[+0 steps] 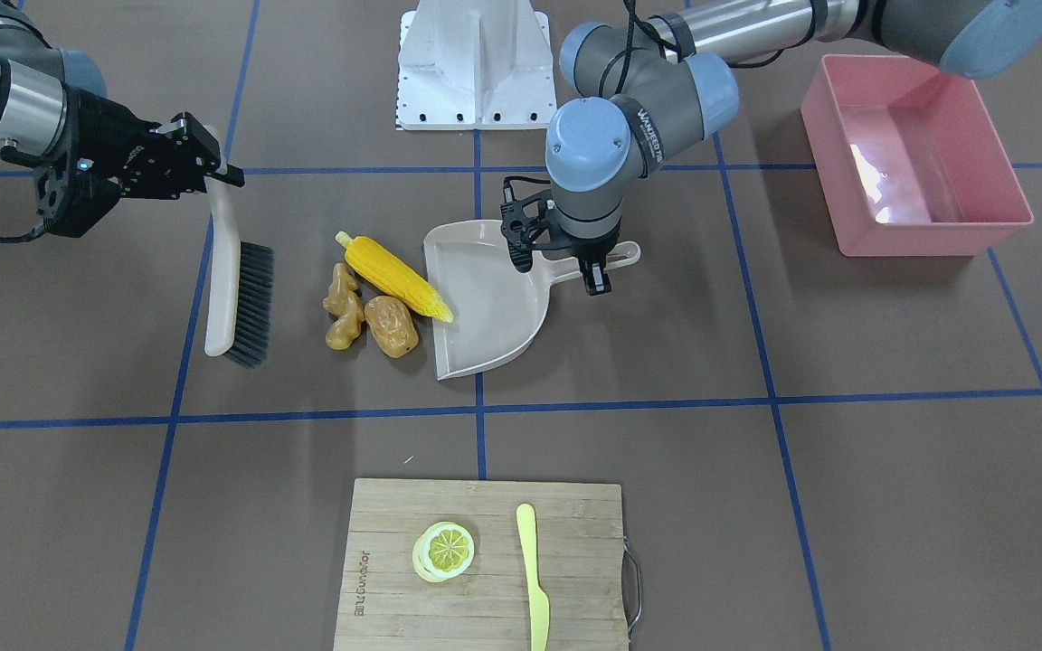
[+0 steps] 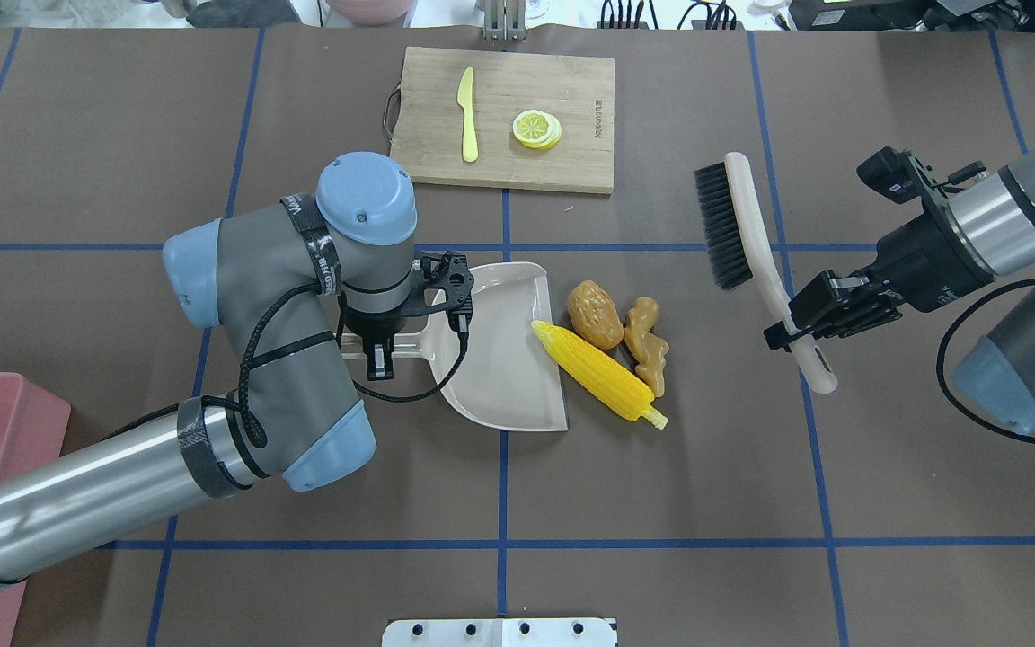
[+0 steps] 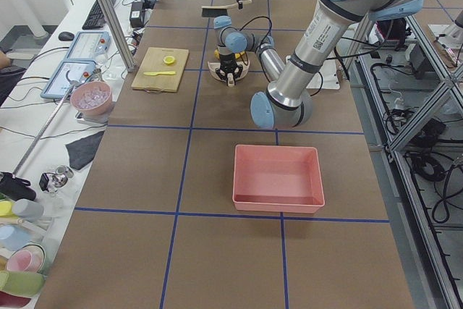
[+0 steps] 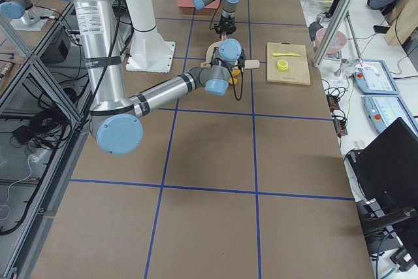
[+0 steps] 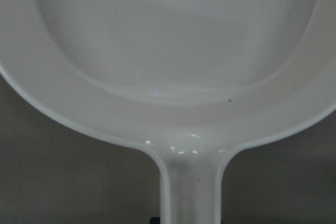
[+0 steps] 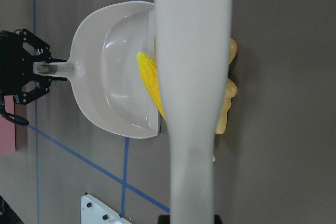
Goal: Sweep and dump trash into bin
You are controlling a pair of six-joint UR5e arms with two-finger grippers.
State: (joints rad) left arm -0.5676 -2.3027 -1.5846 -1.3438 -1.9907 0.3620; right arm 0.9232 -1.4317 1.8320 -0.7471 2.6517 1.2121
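Brown table, divided into squares by blue lines, is bare on the robot's side of the work area and between the dustpan and the bin. The bin stands on the robot's left, well apart from everything else. In the left side view it has open table on every side. The board, carrying the lemon slice and knife, lies near the table edge opposite the robot, well apart from the trash.

The dustpan lies flat with its open lip towards the robot's right. The corn lies slantwise along that lip, with one end over it. The potato and ginger sit just beside the corn on the side away from the pan, close together.

Left gripper: closed on the dustpan handle, with the trash across the pan from it, at the lip.

Right gripper: clamped on the handle of the brush, bristles facing the trash. A bare strip of table separates the bristles from the ginger. Whether the bristles touch the table cannot be told.
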